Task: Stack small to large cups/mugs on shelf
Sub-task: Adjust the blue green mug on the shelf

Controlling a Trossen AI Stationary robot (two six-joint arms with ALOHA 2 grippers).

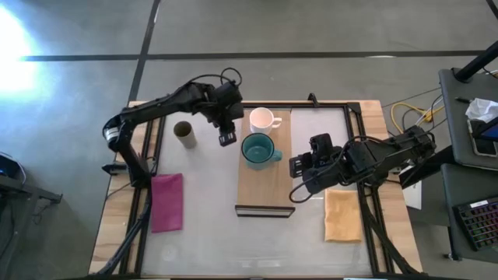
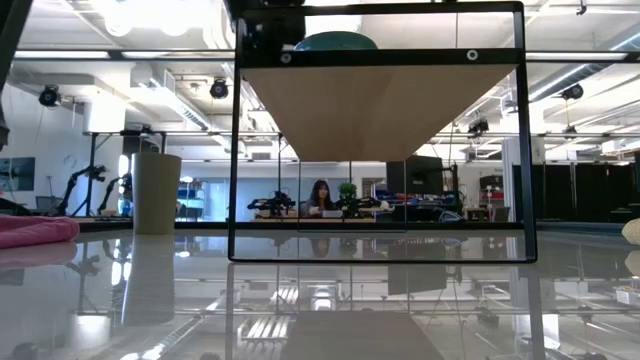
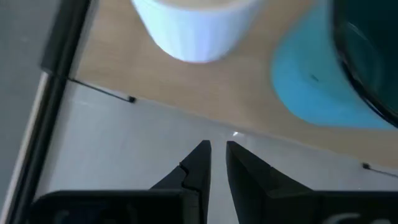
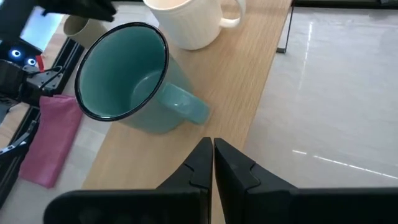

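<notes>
The light-wood shelf (image 1: 267, 185) lies in the middle of the table. A white mug (image 1: 262, 120) stands on its far end, handle toward the right. The teal mug (image 1: 257, 149) stands upright just nearer, its handle (image 4: 186, 107) toward my right gripper. The olive cup (image 1: 184, 134) stands on the table, left of the shelf. My left gripper (image 1: 227, 138) hovers shut at the shelf's left edge, beside the teal mug. My right gripper (image 1: 296, 166) is shut, just off the shelf's right edge. In the low view the shelf (image 2: 375, 105) is raised on a dark frame.
A pink cloth (image 1: 166, 202) lies near the table's left edge and an orange-yellow cloth (image 1: 342, 215) near the right. The shelf's dark short edge (image 1: 264, 210) faces the near side. Bare glossy table lies near of the shelf. A person sits far behind in the low view.
</notes>
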